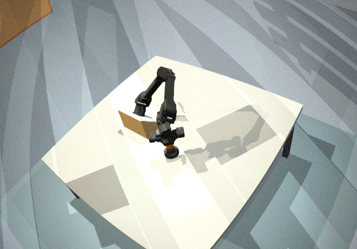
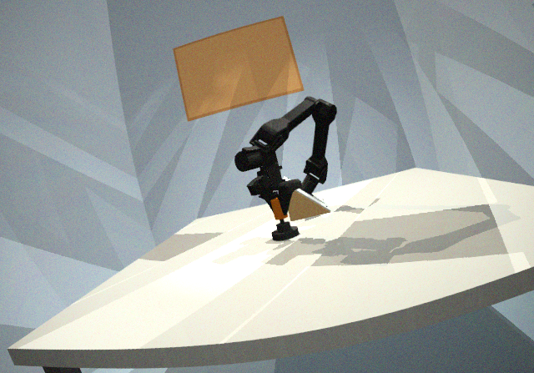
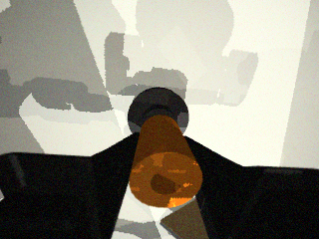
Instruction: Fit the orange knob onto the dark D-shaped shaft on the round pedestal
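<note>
Orange knob (image 1: 169,146) (image 2: 278,209) (image 3: 165,166), gripped in claw (image 1: 168,142) (image 2: 279,209) (image 3: 160,137), above pedestal (image 1: 171,152) (image 2: 284,232) (image 3: 159,102)
</note>
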Controlling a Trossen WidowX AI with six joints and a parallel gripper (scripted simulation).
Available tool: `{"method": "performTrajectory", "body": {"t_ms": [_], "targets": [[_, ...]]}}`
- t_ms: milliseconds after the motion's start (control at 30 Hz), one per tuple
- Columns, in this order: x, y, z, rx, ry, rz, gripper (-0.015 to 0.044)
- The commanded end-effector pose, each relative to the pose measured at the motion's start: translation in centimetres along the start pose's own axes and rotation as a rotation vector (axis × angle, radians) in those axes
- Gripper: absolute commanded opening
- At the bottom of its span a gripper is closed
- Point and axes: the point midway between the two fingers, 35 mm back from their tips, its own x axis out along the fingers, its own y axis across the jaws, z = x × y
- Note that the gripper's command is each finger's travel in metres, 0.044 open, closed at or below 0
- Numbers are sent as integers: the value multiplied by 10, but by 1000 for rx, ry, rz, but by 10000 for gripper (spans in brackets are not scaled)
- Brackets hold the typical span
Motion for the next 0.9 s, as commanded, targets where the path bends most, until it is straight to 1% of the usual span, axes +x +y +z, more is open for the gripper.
{"method": "performTrajectory", "body": {"t_ms": [0,200,400,867], "targets": [[-2,0,1,4,-2,0,0],[-5,1,2,29,-2,0,0],[-4,1,3,214,-2,0,0],[-2,0,0,214,-2,0,0]]}}
